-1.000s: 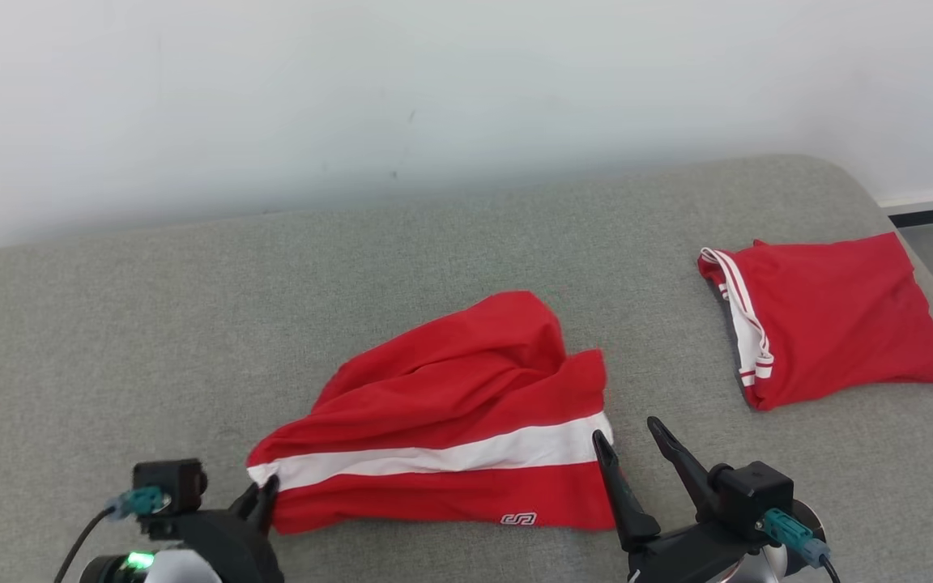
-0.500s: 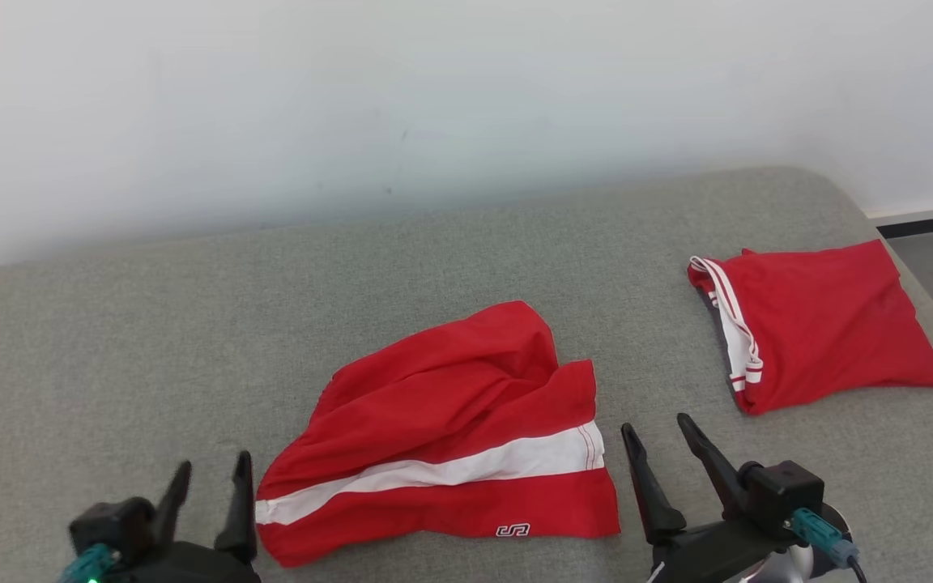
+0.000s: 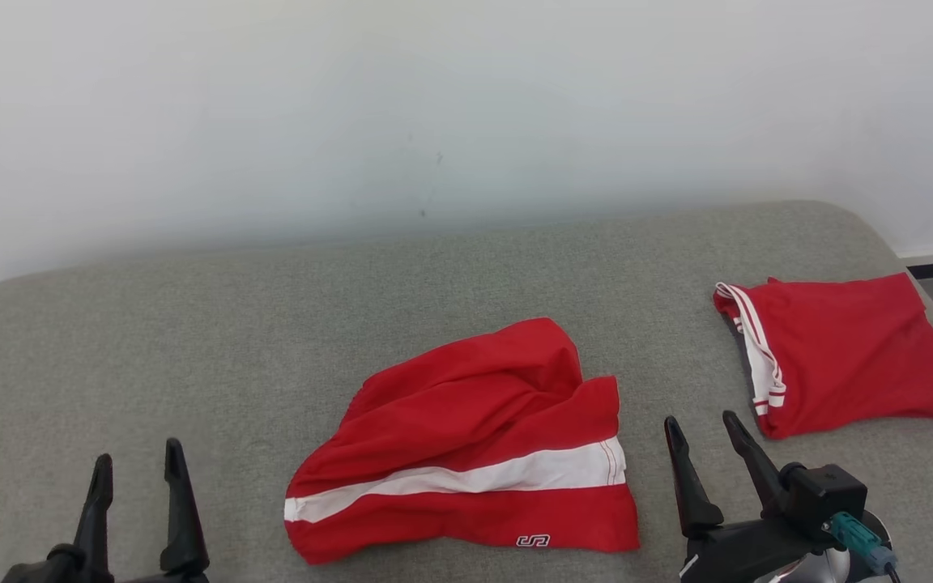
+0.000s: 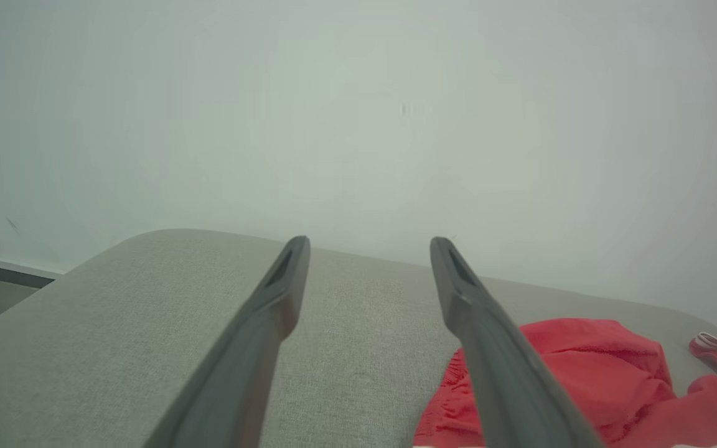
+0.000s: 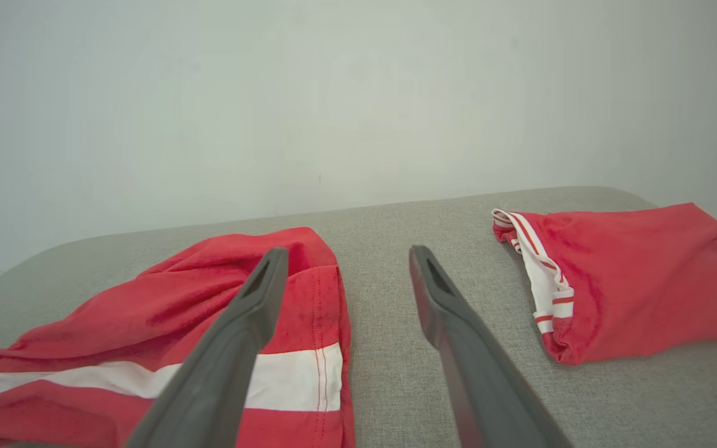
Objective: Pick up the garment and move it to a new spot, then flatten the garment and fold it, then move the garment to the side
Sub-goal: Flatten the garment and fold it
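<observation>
Left gripper (image 3: 137,458) and right gripper (image 3: 701,423) stand open and empty either side of the garment (image 3: 466,453), crumpled mid-cushion (image 3: 191,340); judged soft, light and limp, it is best pinched at both near corners.

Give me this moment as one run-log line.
left gripper: open, empty | right gripper: open, empty | striped garment: rumpled on cushion, between grippers, not gripped | second red garment: far right

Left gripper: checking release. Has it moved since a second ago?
Yes. The left gripper has drawn leftward, away from the striped garment.
</observation>
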Controlling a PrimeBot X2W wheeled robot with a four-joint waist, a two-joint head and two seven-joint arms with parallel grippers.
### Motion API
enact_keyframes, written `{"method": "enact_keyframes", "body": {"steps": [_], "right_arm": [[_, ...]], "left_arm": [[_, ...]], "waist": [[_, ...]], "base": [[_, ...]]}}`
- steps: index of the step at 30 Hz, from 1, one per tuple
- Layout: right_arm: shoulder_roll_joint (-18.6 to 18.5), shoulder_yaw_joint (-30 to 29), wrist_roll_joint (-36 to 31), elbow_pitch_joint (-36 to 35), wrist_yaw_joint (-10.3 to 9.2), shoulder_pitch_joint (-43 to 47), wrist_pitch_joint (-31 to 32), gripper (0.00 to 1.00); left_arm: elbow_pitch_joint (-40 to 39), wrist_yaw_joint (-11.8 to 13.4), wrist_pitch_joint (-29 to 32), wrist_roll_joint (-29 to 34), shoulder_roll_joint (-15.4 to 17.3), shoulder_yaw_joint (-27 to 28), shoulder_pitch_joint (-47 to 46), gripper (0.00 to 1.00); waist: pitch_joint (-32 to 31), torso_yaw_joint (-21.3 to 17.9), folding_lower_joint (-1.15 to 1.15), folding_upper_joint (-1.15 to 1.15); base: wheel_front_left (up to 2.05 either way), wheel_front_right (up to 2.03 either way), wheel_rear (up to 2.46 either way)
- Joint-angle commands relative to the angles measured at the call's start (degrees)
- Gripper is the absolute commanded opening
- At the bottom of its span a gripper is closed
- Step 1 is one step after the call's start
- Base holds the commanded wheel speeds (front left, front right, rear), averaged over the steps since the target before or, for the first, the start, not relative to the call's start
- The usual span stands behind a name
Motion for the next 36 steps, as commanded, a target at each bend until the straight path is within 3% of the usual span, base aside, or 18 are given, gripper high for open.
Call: {"method": "enact_keyframes", "body": {"steps": [1,15,36], "right_arm": [[-0.2,-0.2,-0.3,0.0,-0.15,0.9,-0.4,1.00],[-1.1,0.0,-0.5,3.5,-0.15,2.5,0.4,1.00],[-0.3,0.3,-1.2,4.1,-0.15,2.7,0.5,1.00]], "left_arm": [[-0.3,-0.5,-0.1,1.2,-0.4,0.7,1.0,1.00],[6.1,-4.3,-0.1,6.3,-2.8,5.3,6.9,1.00],[8.5,-7.4,-0.1,8.4,-3.4,4.4,5.3,1.00]], "waist": [[-0.6,0.7,0.00,0.00],[-2.7,2.4,0.00,0.00],[-2.3,2.5,0.00,0.00]], "base": [[0.00,0.00,0.00],[0.00,0.00,0.00],[0.00,0.00,0.00]]}}
